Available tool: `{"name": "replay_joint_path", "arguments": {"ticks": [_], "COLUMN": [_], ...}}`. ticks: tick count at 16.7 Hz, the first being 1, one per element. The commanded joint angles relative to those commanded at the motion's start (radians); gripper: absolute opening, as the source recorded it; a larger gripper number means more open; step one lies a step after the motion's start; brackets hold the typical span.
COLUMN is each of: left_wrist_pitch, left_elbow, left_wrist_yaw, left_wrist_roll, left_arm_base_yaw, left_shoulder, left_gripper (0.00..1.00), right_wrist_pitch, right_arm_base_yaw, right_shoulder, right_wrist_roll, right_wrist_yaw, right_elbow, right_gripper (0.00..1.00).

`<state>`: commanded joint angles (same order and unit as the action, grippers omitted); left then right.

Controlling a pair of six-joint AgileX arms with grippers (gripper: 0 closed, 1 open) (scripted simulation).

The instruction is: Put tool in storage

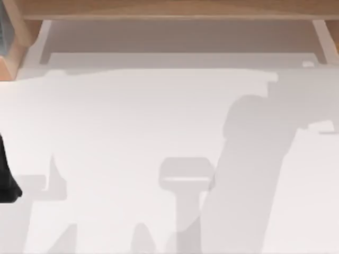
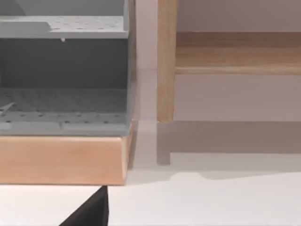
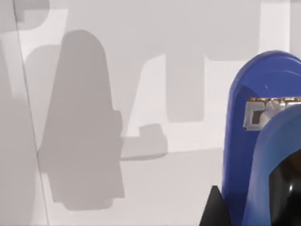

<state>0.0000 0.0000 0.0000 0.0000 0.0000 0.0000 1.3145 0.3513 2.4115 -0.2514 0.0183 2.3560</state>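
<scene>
I can't make out the tool or either gripper's state; reaching blind for the grey storage rack (image 2: 63, 75) risks clipping its wooden base (image 2: 61, 160).

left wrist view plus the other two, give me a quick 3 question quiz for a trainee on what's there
1. True or false: in the left wrist view, the grey perforated shelf unit sits on a wooden base.
2. Multiple choice: what colour is the curved housing in the right wrist view? A red, B blue, C green.
3. Fill in: the long rail along the far edge of the top view looks to be made of ____.

Key: 1 true; 2 B; 3 wood.
</scene>
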Motion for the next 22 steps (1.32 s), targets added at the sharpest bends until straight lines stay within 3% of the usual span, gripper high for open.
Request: {"name": "replay_joint_path", "arguments": {"ticks": [5,11,22], "left_wrist_pitch": [0.000,0.000,0.000], "left_elbow": [0.000,0.000,0.000], "left_wrist_yaw": [0.000,0.000,0.000], "left_wrist_roll": [0.000,0.000,0.000], "left_arm_base_yaw": [0.000,0.000,0.000], "left_shoulder": [0.000,0.000,0.000], "left_gripper": [1.00,1.00,1.00], "right_wrist_pitch": [0.098,0.106,0.147], "right_arm_base_yaw": [0.020,0.015,0.037], "right_shoulder": [0.188,0.201,-0.003], "right_wrist_roll": [-0.091,-0.093,0.022], "right_wrist_yaw": [-0.001,0.000,0.041], "right_elbow": [0.109,0.111,0.229], "right_gripper": [0.00,0.00,0.00]}}
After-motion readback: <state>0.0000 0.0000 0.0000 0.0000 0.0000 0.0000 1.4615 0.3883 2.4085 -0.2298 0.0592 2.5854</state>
